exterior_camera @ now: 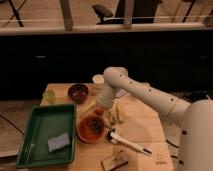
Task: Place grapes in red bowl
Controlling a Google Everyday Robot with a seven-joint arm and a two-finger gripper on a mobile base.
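A small cluster of dark grapes (94,124) lies inside an orange-red bowl (85,134) at the middle of the wooden table. A darker maroon bowl (78,92) stands further back and to the left. My white arm comes in from the right and bends down over the table. My gripper (103,110) hangs just above and behind the orange-red bowl, close to the grapes.
A green tray (37,125) with a grey-blue sponge (58,142) fills the table's left side. A yellow-green cup (49,96) and a white cup (98,81) stand at the back. A white brush and a small flat item (114,161) lie in front.
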